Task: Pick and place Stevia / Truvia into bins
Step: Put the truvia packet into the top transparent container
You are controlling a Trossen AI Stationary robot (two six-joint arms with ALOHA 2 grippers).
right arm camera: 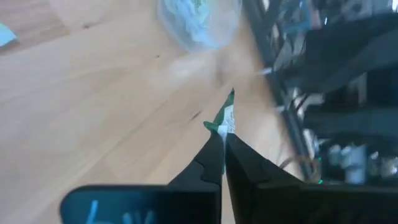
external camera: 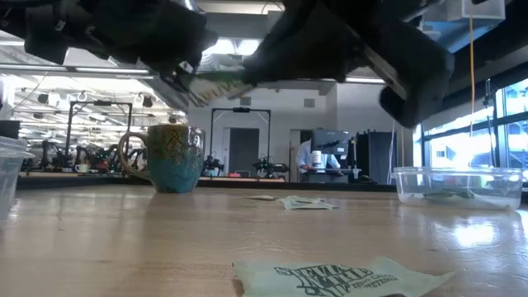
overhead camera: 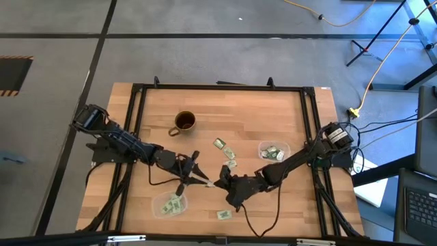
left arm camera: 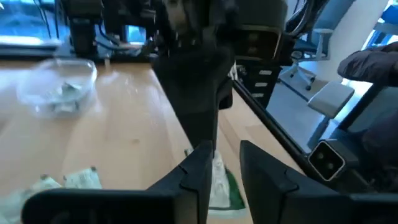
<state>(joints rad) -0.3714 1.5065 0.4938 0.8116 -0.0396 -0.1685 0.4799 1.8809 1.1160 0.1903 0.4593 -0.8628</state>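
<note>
Lower centre of the high view: both grippers meet nose to nose over the table, which reads as a handover of one sachet (right arm camera: 224,119) between arms. Right gripper (right arm camera: 223,140) is pinched shut on that green-and-white sachet; its wrist view shows the packet sticking out past the closed fingertips. Left gripper (left arm camera: 221,163) sits at the same packet with its fingers (left arm camera: 194,180) parted, sachet in the gap, so it looks to have let go or not yet gripped (can't tell which side is giving). In the low view the packet hangs in the air at upper left of centre, well clear of the wood. Bins: left bin (overhead camera: 169,204) at lower left of the tabletop with a few sachets in it, right bin (overhead camera: 273,151) at right of centre, also partly filled. Loose sachets on the table (overhead camera: 143,116): a small cluster (overhead camera: 224,151) mid-frame between mug and right bin, one (overhead camera: 223,214) near the bottom edge. Mug (overhead camera: 184,122) stands upper left of centre, not involved. Step in hand, my read: transfer, then drop. Next move calls for the left arm to back off clear, then the right arm to carry the packet over a bin rim and open above it; right bin is the nearer one.
</note>
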